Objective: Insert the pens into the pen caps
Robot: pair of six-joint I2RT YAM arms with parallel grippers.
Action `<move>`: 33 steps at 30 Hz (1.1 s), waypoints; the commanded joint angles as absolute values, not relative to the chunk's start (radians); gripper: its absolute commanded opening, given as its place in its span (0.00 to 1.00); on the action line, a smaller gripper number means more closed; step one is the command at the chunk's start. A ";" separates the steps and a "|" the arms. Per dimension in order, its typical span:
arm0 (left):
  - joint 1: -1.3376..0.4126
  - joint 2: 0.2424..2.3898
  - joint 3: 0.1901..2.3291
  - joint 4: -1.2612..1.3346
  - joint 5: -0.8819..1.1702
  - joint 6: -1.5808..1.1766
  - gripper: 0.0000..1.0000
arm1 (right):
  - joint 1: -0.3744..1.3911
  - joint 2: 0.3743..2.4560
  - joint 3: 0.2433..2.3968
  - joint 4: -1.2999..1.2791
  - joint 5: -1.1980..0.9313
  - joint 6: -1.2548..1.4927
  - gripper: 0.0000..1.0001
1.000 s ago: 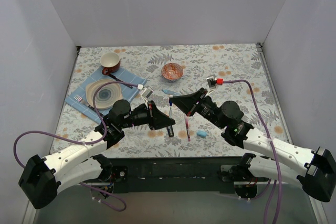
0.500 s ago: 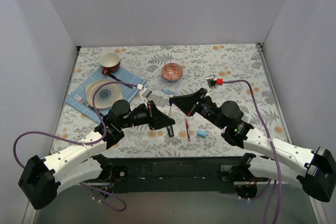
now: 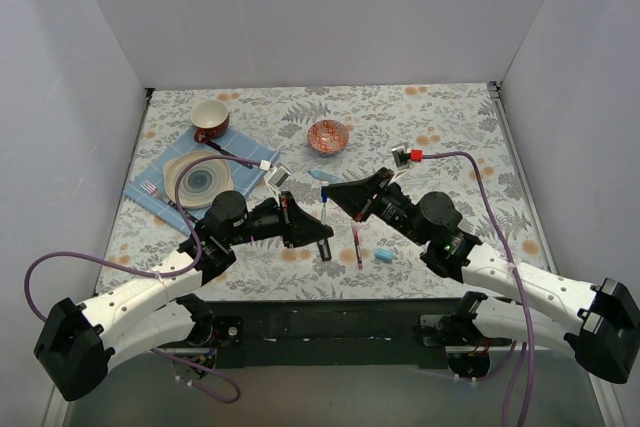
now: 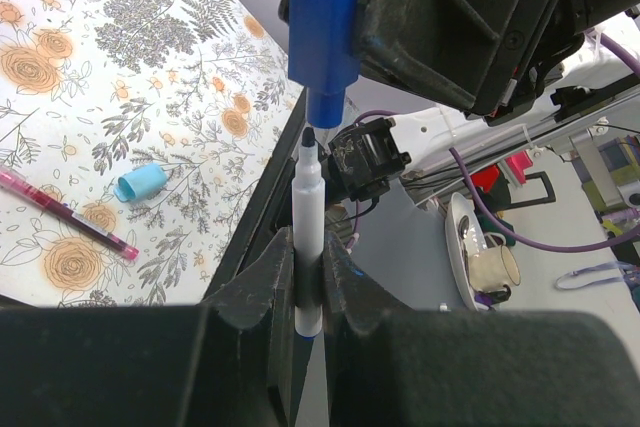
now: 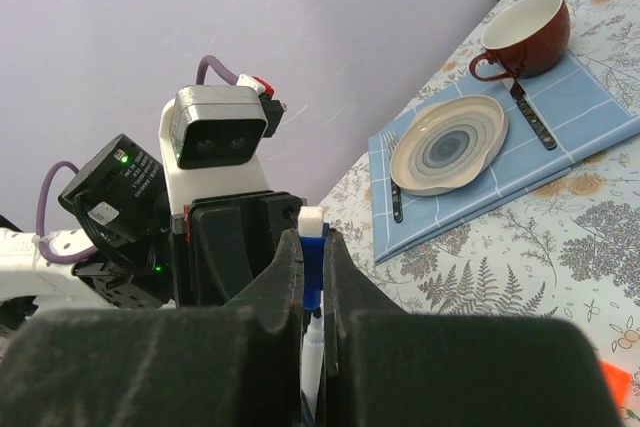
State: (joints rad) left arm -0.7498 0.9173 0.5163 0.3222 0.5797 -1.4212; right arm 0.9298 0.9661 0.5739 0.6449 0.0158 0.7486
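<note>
My left pincer (image 4: 306,282) squeezes the pen (image 4: 305,187), right pincer (image 5: 312,257) squeezes the blue cap (image 4: 323,27), tip right by its hole, up in the air. If I'm crooked, tip bumps the rim & slips.

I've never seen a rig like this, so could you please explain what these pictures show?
The machine is two robot arms, left and right, bolted at the table's near edge. Each ends in a two-finger gripper. The wide picture comes from a fixed camera above and behind them. The other two come from a camera on each wrist, looking past its own fingers.

The left gripper holds a white pen. The right gripper holds a dark blue cap right at the pen's tip; the pen is not yet in.

On the floral table lie a red pen, a light blue cap, a light blue pen, a bowl, and a blue cloth with a cup, plate, fork and knife.
</note>
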 commanded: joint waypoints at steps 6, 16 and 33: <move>-0.746 0.897 0.502 0.354 0.572 -1.422 0.00 | 0.933 0.963 0.589 0.693 0.023 0.735 0.01; -0.746 0.887 0.505 0.354 0.566 -1.430 0.00 | 0.933 0.950 0.558 0.707 0.012 0.739 0.01; -0.746 0.899 0.523 0.362 0.522 -1.440 0.00 | 0.934 0.930 0.465 0.774 -0.083 0.868 0.01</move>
State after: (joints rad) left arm -0.7525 0.9066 0.5045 0.3367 0.5709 -1.4376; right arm 0.9291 0.9489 0.5213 0.6888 -0.0120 0.7918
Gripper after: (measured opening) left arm 0.098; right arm 0.067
